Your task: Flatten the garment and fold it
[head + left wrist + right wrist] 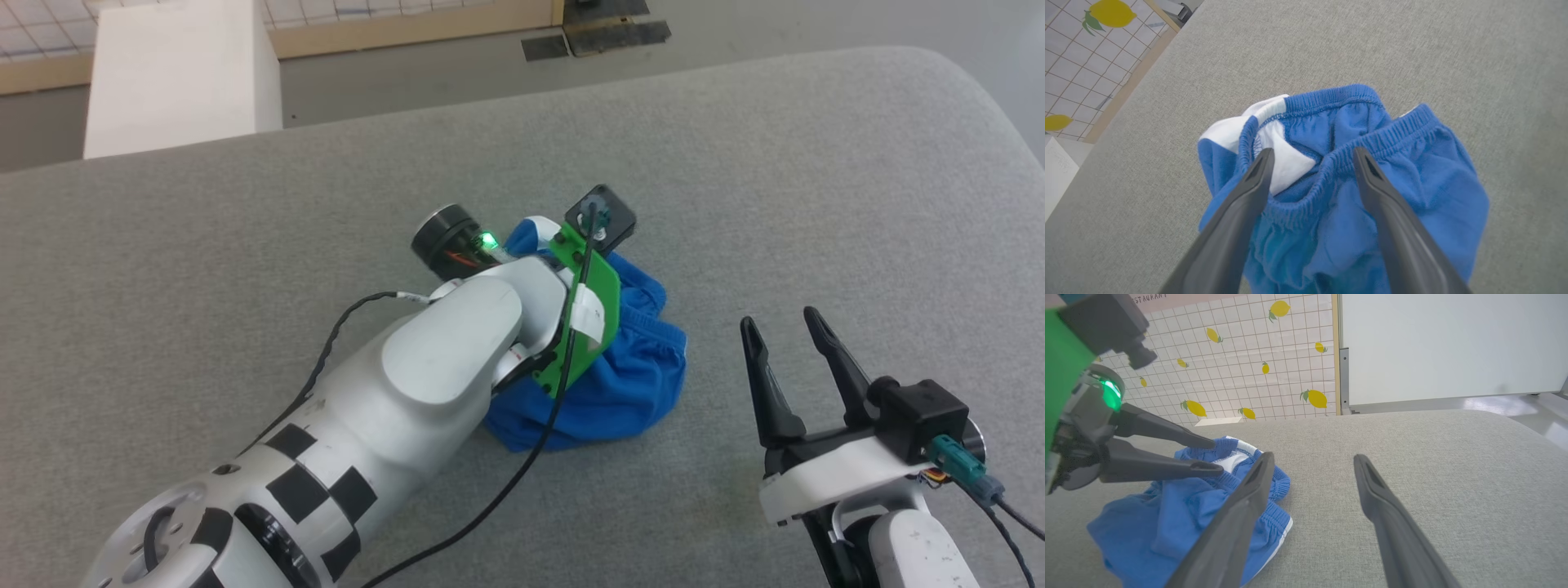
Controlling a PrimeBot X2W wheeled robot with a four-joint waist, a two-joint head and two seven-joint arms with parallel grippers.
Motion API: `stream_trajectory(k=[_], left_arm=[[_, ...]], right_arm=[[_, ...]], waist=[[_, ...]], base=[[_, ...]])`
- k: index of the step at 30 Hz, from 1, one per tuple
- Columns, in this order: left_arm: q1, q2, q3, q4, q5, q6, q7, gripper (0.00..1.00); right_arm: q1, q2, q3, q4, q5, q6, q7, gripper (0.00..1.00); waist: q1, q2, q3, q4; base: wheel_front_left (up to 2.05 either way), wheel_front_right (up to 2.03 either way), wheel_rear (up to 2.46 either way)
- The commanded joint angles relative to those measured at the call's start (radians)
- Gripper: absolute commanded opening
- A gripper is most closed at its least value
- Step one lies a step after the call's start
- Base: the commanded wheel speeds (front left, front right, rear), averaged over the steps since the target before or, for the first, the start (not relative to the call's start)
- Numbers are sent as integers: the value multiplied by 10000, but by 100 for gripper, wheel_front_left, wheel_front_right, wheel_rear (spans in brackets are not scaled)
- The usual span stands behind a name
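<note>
Left tool (pixel 1313 152) spread open over crumpled garment (pixel 1412 183); right tool (pixel 778 318) released too, empty, near garment's right side.

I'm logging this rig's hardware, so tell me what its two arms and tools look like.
The left arm has a glossy white shell with black-and-white checker patches, a black cable, a green plate and a green light. The left tool and right tool each have two long dark tapered fingers; the right's white mount carries a teal plug.
</note>
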Motion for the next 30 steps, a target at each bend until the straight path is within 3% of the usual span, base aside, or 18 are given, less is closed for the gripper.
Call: stream_trajectory(k=[1, 5, 6, 7, 8, 11, 14, 15, 17, 18, 19, 24, 27, 30], left_arm=[[72, 75, -144, 183, 82, -33, 130, 100], [-95, 144, -753, 516, 21, -37, 784, 100], [-115, 155, -921, 531, -54, -37, 1003, 84], [-116, 171, -1175, 459, -191, -37, 1350, 29], [-130, 192, -1321, 360, -304, -38, 1590, 0], [-183, 299, -1655, -303, -730, -38, 2108, 0], [-386, 343, -1677, -961, -1043, -39, 1508, 0], [-705, 214, -1222, -1475, -1304, -39, -42, 0], [-885, 87, -716, -1624, -1425, -38, -1198, 0], [-1068, -78, 148, -1821, -1825, 44, -2782, 0], [-1137, -104, 350, -1872, -1900, 96, -3186, 0], [-1190, -160, 1460, -1909, -2395, 897, -5155, 0], [-767, -142, 1981, -1678, -2710, 1458, -5808, 0], [51, 330, 2255, -1378, -2895, 2003, -5980, 0]], right_arm=[[-216, -1, 24, 6, 116, -17, -78, 100], [-286, -1, 46, 132, 245, -17, -191, 100], [-295, -1, 49, 169, 265, -17, -217, 100], [-306, -1, 54, 219, 289, -17, -247, 100], [-314, -1, 50, 256, 308, -17, -268, 100], [-332, -1, 41, 362, 342, -17, -334, 100], [-354, -1, 14, 420, 347, -17, -370, 100], [-389, -1, -15, 451, 307, -17, -395, 100], [-397, -1, -32, 464, 261, -17, -397, 100], [-380, -1, -45, 455, 196, -17, -364, 100], [-367, -1, -41, 449, 179, -17, -343, 100], [-269, -1, -48, 382, 51, -17, -228, 100], [-196, -1, -69, 317, -3, -17, -155, 100], [-73, -1, -62, 237, -40, -17, -72, 100]], waist=[[-1, 0, 285, -230], [-1, 0, 497, -420], [-1, 0, 513, -447], [-1, 0, 522, -477], [-1, 0, 524, -491], [-1, 0, 493, -532], [-1, 0, 442, -517], [-1, 0, 368, -436], [-1, 0, 296, -359], [-1, 0, 174, -208], [-1, 0, 137, -164], [-1, 0, -158, 171], [-1, 0, -326, 364], [-1, 0, -490, 539]], base=[[0, 0, 0], [0, 0, 0], [0, 0, 0], [0, 0, 0], [0, 0, 0], [0, 0, 0], [0, 0, 0], [0, 0, 0], [0, 0, 0], [0, 0, 0], [0, 0, 0], [0, 0, 0], [0, 0, 0], [0, 0, 0]])
